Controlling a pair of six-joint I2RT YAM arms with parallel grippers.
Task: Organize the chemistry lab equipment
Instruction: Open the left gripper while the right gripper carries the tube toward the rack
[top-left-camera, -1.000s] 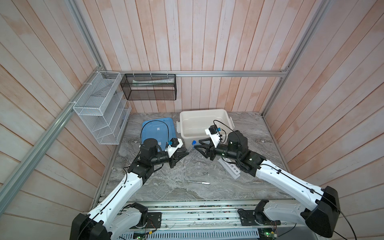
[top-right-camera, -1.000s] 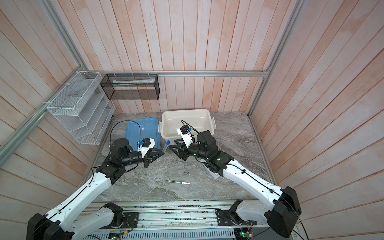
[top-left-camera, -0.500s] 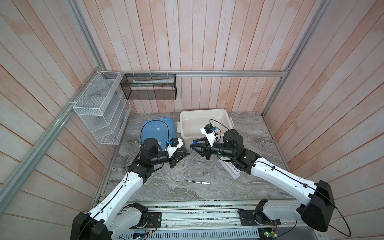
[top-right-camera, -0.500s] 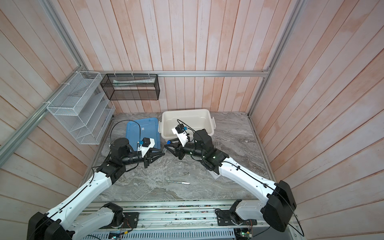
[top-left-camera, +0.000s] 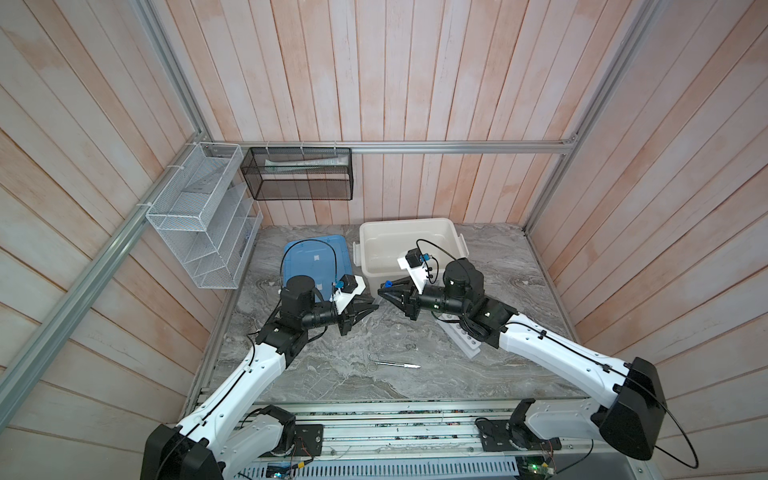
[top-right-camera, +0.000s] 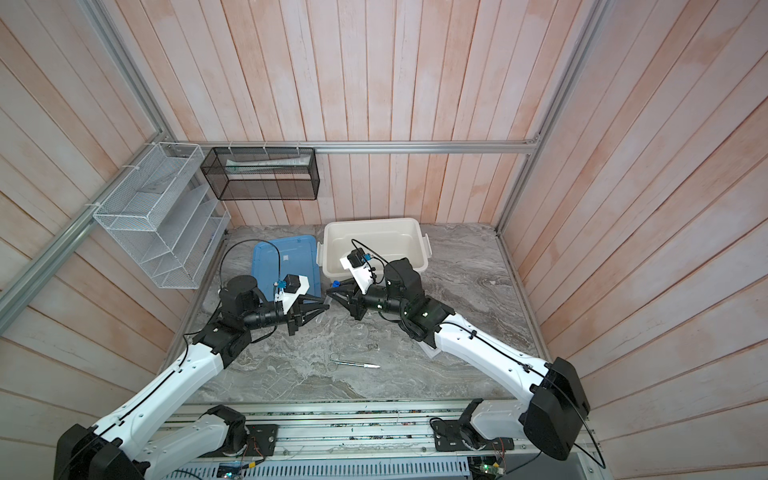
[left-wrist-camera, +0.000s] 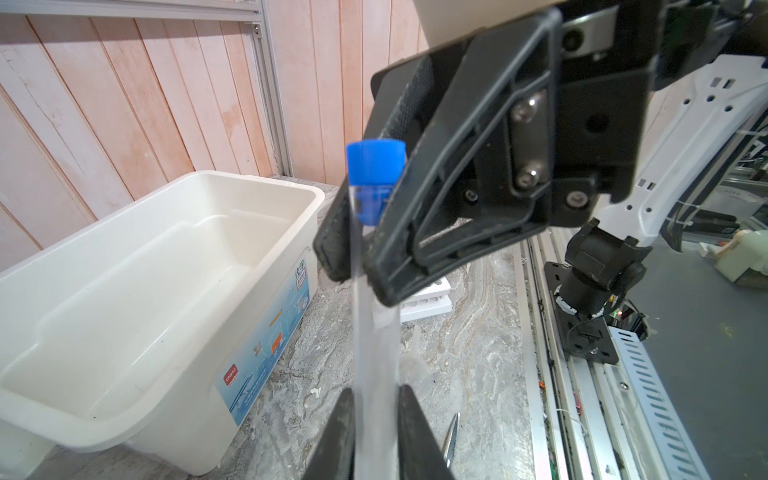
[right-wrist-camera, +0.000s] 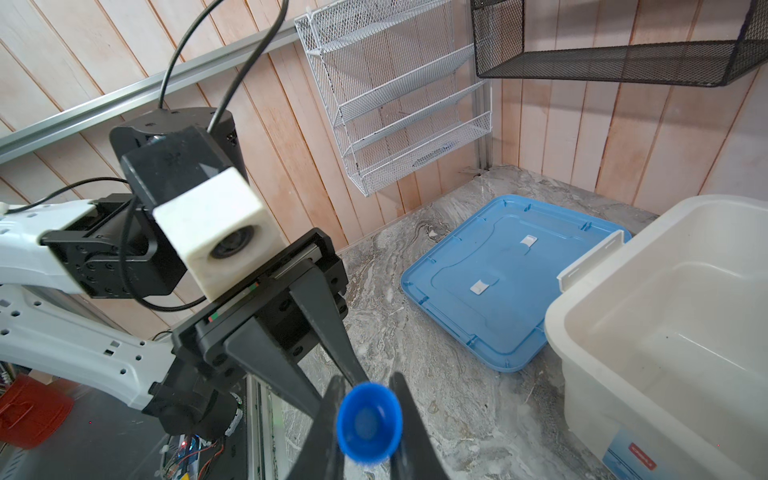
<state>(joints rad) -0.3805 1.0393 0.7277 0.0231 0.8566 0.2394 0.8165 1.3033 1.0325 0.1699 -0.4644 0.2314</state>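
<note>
**Q:** Where is the clear tube, and what holds it?

**A:** The clear tube (left-wrist-camera: 374, 332), closed by a blue cap (left-wrist-camera: 376, 166), is held off the marbled surface (top-left-camera: 498, 270), just in front of the white bin (top-left-camera: 453, 232). It spans the two end effectors. The right end effector (left-wrist-camera: 357, 278) is clenched on it directly below the cap. The left end effector (left-wrist-camera: 376, 390) grasps the bare end, with a finger pressed against each side.

**Q:** Do the other views agree?

**A:** In the right wrist view the cap faces the lens between the right fingers (right-wrist-camera: 403, 415), and the left tips reach the tube behind it. In both top views the two end effectors meet tip to tip near the middle of the surface.

**Q:** And the remaining equipment?

**A:** The small steel scissors (top-left-camera: 372, 362) and the thin silver tool (top-left-camera: 401, 365) lie just beside each other on the surface, nearer the robot's base. The white rack (top-left-camera: 463, 345) lies partly beneath the right arm (top-left-camera: 552, 349). A clear round dish (top-right-camera: 359, 332) shows faintly between the rack and the left end effector. A blue lid (top-left-camera: 307, 257) lies flat beside the bin.
</note>
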